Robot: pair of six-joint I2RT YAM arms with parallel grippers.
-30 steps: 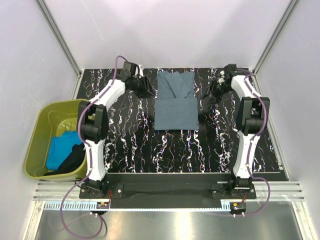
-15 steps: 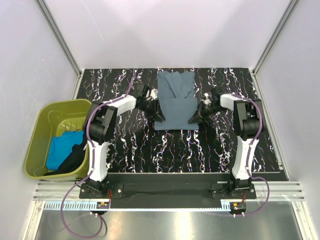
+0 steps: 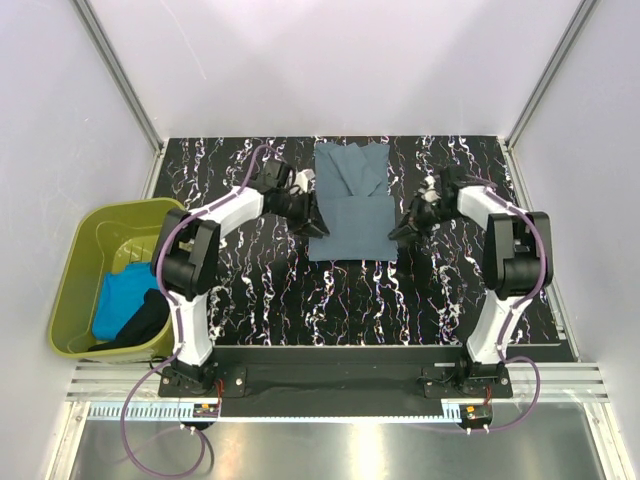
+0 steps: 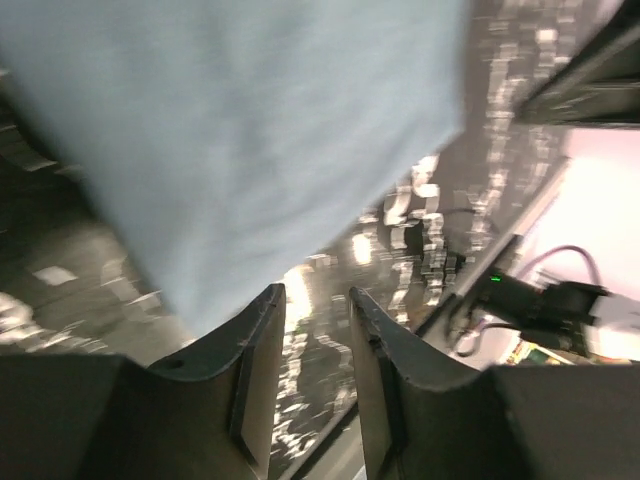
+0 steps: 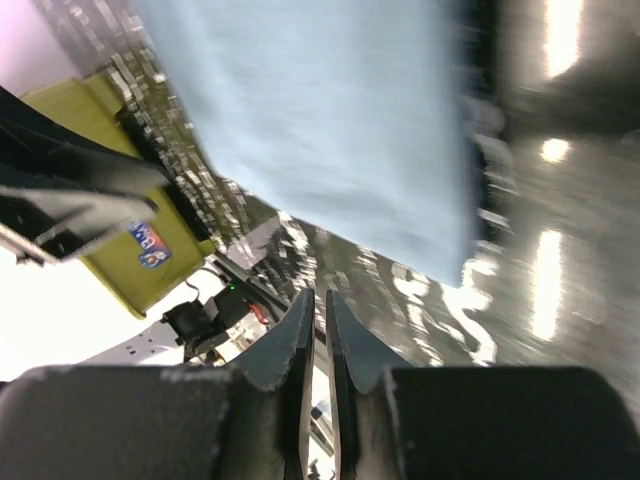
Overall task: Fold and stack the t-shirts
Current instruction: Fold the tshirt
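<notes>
Shirt-folding rig, watching from above the bench: the grey-blue shirt (image 3: 350, 205) lies flat on the marbled black table (image 3: 330, 300), partly folded, with the near half a tidy rectangle and the collar end on the far side looking more rumpled. Both arms are reaching in at it from opposite sides. The left gripper (image 3: 316, 226) sits low at the shirt's near corner, cloth just ahead of its fingertips and off to one side. From the wrist cam its fingers (image 4: 255, 360) are spread partway, and I can only see tabletop in the gap, nothing pinched. The right gripper (image 3: 397, 233) mirrors it at the other near corner. Its fingers (image 5: 290, 345) are pressed almost together, just a thin slit between them, and the shirt edge is a bit beyond the tips, not between them, so it's not holding anything as far as I can tell. Both wrist views are pretty blurry. Well away behind the left gripper, off the table edge, the olive tub (image 3: 75, 250) has the turquoise shirt (image 3: 118, 298) bunched up in it with the black shirt (image 3: 148, 322) lying against it.
</notes>
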